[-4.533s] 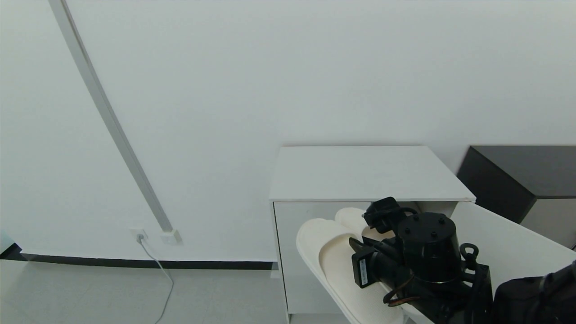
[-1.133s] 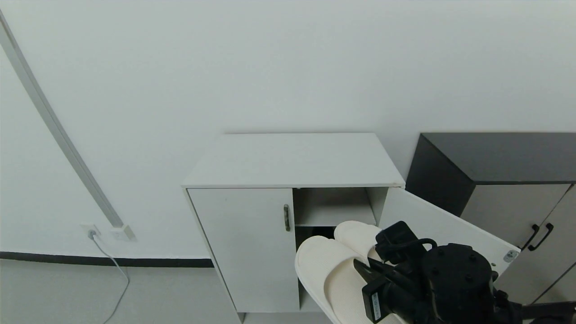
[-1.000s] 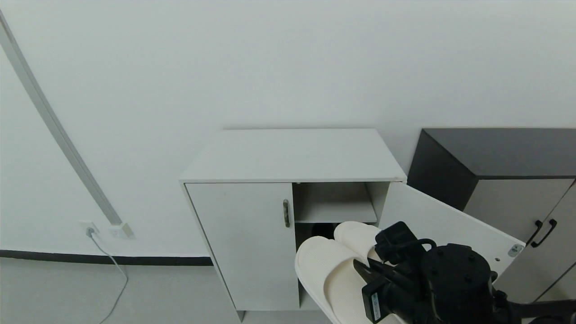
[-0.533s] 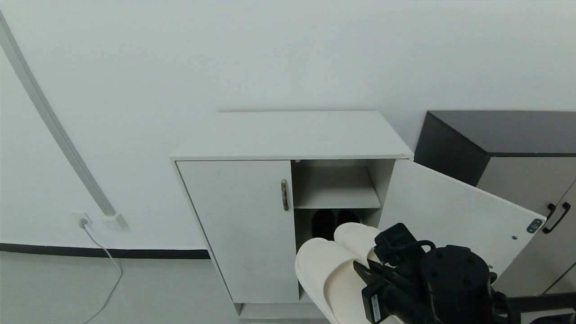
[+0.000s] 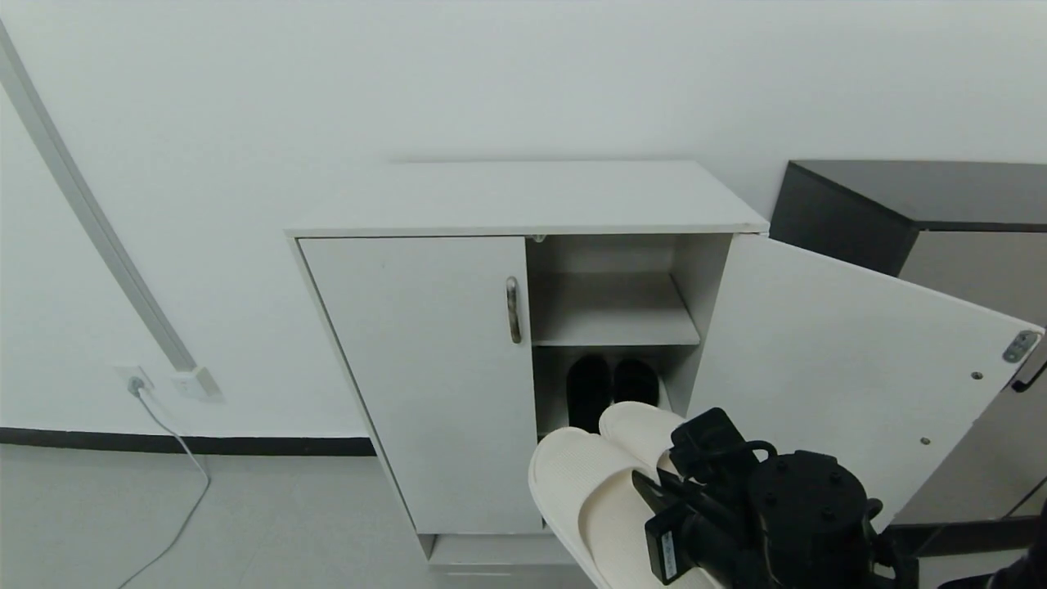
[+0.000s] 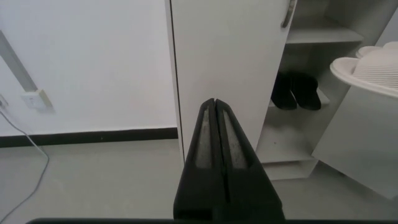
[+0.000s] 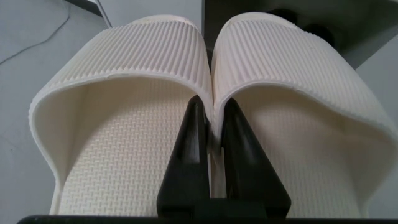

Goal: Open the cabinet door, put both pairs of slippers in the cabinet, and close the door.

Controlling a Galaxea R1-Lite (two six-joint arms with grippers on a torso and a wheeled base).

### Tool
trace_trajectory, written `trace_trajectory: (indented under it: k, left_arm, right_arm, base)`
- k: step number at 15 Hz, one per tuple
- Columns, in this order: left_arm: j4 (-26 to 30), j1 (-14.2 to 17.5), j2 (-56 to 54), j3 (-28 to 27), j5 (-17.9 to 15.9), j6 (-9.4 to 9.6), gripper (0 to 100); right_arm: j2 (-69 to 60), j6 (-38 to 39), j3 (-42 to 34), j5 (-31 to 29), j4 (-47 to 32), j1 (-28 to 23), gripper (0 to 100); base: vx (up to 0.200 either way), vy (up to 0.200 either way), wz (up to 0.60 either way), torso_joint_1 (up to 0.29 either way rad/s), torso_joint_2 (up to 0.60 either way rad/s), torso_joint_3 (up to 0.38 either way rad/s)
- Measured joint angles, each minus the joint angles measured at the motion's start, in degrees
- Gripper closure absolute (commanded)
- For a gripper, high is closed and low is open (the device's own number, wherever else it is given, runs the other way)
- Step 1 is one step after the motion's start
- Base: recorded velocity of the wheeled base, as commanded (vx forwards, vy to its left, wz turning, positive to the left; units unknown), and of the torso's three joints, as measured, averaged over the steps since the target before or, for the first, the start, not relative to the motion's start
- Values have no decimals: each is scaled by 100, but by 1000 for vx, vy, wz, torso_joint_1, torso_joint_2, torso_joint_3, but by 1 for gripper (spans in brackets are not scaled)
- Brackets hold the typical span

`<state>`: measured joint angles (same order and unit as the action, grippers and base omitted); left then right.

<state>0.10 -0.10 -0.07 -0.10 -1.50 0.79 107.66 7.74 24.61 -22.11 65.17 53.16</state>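
Cream slippers [image 5: 589, 483]: paired side by side, held just in front of the cabinet's [image 5: 532, 196] open right half, toes and long axes aimed at the opening.
Right gripper [image 7: 212, 124]: low before the swung-out door [image 5: 842, 343], one finger inside each slipper, pinching the two touching inner walls.
Left gripper [image 6: 214, 111]: fingers pressed together on nothing, facing the closed left door [image 6: 230, 56].
Black slippers [image 5: 613, 384]: side by side on the lower shelf inside.

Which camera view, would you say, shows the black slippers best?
The left wrist view: the black slippers show whole, side by side. The head view has the cream slippers covering their near ends; in the right wrist view, dark tips peek past them.
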Motion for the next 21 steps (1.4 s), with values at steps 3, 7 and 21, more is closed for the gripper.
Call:
trace_trajectory:
  k: [3, 7, 21]
  left_arm:
    - [0, 0, 0, 0, 2, -1, 100]
    - [0, 0, 0, 0, 0, -1, 100]
    - [-2, 0, 0, 0, 0, 0, 100]
  right_arm:
    - [141, -6, -37, -16, 46, -5, 100]
    - [310, 6, -11, -73, 161, -63, 100]
    - [1326, 433, 1645, -1620, -852, -247, 100]
  base:
    - [0, 0, 0, -129, 468, 330]
    - [0, 0, 0, -100, 448, 347]
    - [0, 0, 0, -13, 166, 152]
